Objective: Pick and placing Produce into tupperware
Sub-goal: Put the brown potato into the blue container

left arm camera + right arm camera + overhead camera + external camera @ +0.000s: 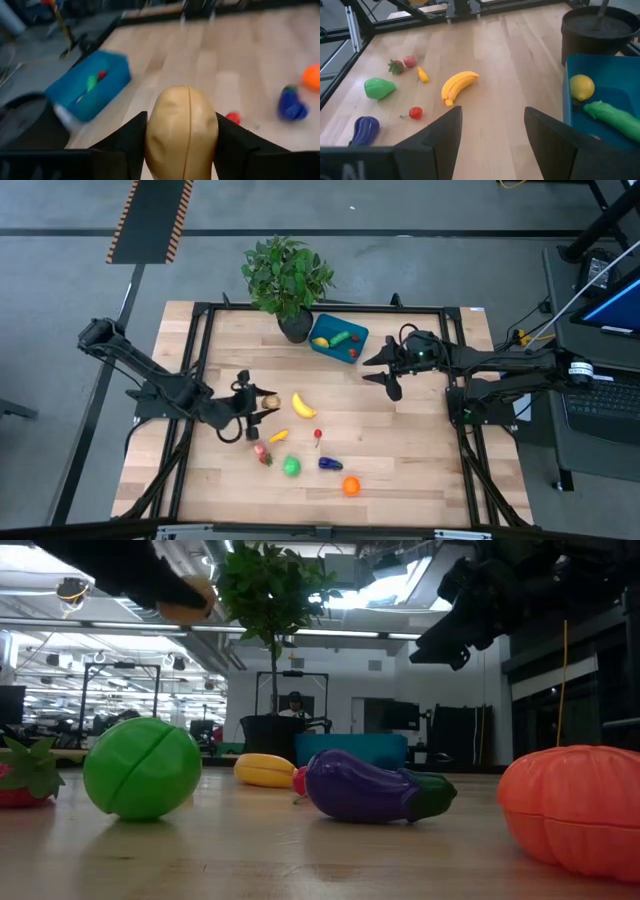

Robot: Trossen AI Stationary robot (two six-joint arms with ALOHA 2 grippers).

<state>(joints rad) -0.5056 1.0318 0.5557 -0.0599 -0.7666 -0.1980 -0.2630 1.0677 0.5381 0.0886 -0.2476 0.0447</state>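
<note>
My left gripper (262, 402) hovers over the table's left middle, shut on a tan potato-like piece of produce (182, 132). The low view shows that piece (186, 608) high above the tabletop. My right gripper (492, 117) stands open with nothing between its fingers, just right of the teal tupperware (338, 338). The tupperware rests flat on the table at the far middle and holds a lemon (581, 86), a green vegetable (612, 117) and a red piece (353, 353). A banana (303, 405), a green fruit (291, 467), a purple eggplant (330, 464) and an orange piece (351, 486) lie on the wood. My left gripper pinches the tan piece by its two opposite sides (152, 135) between the two fingers (125, 142), with the piece's seam running midway between them. The fingers come from the table's left, slanting a little downward. The piece is lifted clear of the table.
A potted plant (287, 275) in a dark pot (597, 30) stands just left of the tupperware. A small yellow piece (278, 436), a strawberry (262, 452) and a small red piece (318, 435) also lie near the middle. A black frame (200, 315) borders the table.
</note>
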